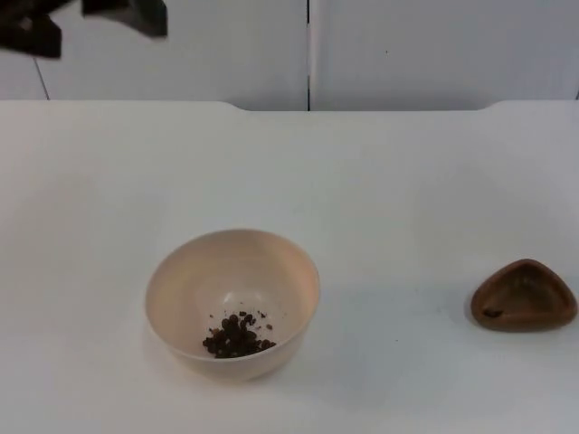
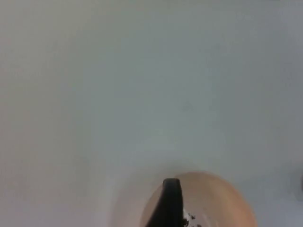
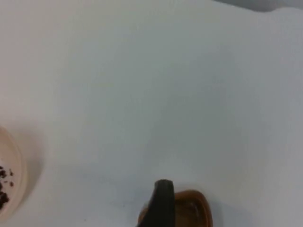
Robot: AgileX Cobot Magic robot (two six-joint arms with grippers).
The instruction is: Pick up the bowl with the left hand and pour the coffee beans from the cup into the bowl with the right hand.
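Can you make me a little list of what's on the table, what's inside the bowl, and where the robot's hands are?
bowl: beige bowl, standing upright on the white table, nothing holding it
in the bowl: a small pile of coffee beans
cup: small brown cup near the table's right edge, apart from the bowl; looks empty
left gripper: raised, up by the grey wall, away from the bowl
right gripper: one black fingertip above the cup
beans poured: looks done
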